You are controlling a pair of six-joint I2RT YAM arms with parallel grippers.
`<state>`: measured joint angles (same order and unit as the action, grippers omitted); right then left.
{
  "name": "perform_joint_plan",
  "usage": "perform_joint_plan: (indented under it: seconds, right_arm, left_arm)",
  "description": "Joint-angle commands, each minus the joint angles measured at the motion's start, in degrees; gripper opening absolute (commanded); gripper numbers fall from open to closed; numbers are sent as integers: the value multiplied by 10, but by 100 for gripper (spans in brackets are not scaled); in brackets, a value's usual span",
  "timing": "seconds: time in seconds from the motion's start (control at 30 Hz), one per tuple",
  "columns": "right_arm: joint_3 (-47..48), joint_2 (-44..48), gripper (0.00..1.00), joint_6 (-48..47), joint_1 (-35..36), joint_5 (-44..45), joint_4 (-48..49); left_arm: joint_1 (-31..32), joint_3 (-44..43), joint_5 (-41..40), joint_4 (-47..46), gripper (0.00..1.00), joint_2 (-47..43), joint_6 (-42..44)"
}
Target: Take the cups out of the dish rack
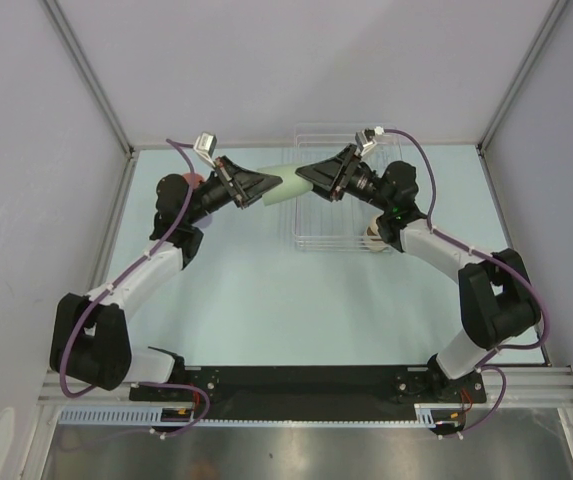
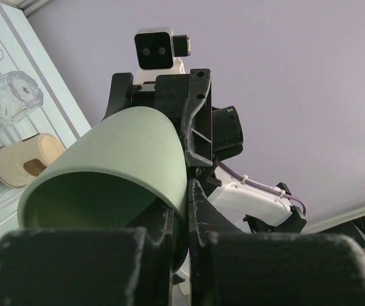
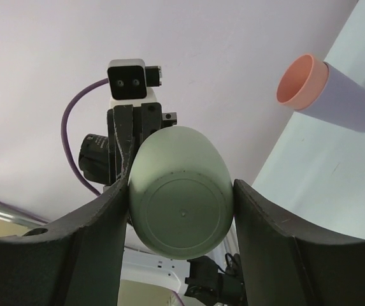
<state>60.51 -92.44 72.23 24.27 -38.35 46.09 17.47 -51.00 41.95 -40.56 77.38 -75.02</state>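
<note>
A pale green cup [image 1: 288, 186] is held in the air on its side, over the left edge of the dish rack [image 1: 334, 222]. The rack's clear walls are hard to trace from above. The left end effector [image 1: 264, 190] is closed on the cup at its open mouth, where the wall near the rim is pinched between the fingers. These fingers are shown only as blurred dark blocks in the left wrist view. The right end effector [image 1: 311, 178] is clamped on the cup's base end, with a finger pressed against each side.

Inside the rack, a beige cup [image 2: 26, 162] is seen standing upside down, and from overhead it is largely hidden under the right arm. Beside it a clear vessel [image 2: 15, 95] is made out only faintly, and its exact shape cannot be told.

Well to the left of the rack, a salmon cup [image 3: 302, 80] is nested in a lilac cup [image 3: 354, 102] on the counter [image 1: 266, 300]. The lilac one is cut off by the frame edge in the right wrist view, and from above the pair is mostly masked by the left arm.
</note>
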Motion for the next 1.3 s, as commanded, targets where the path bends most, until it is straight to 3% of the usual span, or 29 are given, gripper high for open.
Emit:
perform_joint_plan:
  seconds: [0.0, 0.03, 0.07, 0.1, 0.13, 0.17, 0.2, 0.23, 0.3, 0.33, 0.37, 0.47, 0.63, 0.87, 1.27]
  right_arm:
    - [20, 7, 8, -25, 2, 0, -4]
    - [22, 7, 18, -26, 2, 2, -19]
    - [24, 9, 56, -28, 2, 5, -34]
    - [36, 12, 76, -33, 0, 11, -60]
    - [42, 16, 92, -54, -7, 23, -112]
    - [45, 21, 99, -66, -13, 34, -138]
    - [50, 38, 100, -79, -19, 46, -163]
    - [51, 45, 100, -96, -40, 73, -212]
    - [63, 65, 100, -121, -62, 103, -272]
    - [87, 68, 100, -159, -80, 140, -351]
    - [104, 71, 100, -182, -85, 156, -391]
    - [190, 56, 100, -268, -81, 239, -565]
    - [262, 24, 100, -334, -54, 338, -710]
    - [270, 20, 100, -377, -28, 410, -766]
    - [223, 24, 100, -378, -18, 402, -747]
  left_arm:
    - [3, -13, 6, -5, 1, -8, 24]
    - [3, -16, 2, 0, 1, -10, 27]
    - [2, -24, -3, 31, 0, -14, 36]
    - [2, -31, -6, 48, 0, -21, 45]
    - [0, -61, -11, 114, 0, -24, 61]
    - [-2, -83, -15, 168, 0, -28, 113]
    - [-4, -111, -41, 226, 0, -35, 146]
    - [-5, -142, -59, 353, 0, -36, 182]
    - [-10, -259, -133, 494, 0, -27, 285]
    - [-13, -305, -170, 620, 1, -4, 316]
    - [-14, -399, -204, 677, 0, 11, 373]
    - [-13, -535, -333, 824, 1, 66, 448]
    - [-14, -657, -514, 984, 0, 166, 514]
    - [-13, -645, -631, 1012, 0, 211, 567]
    - [-34, -676, -652, 1030, 0, 255, 563]
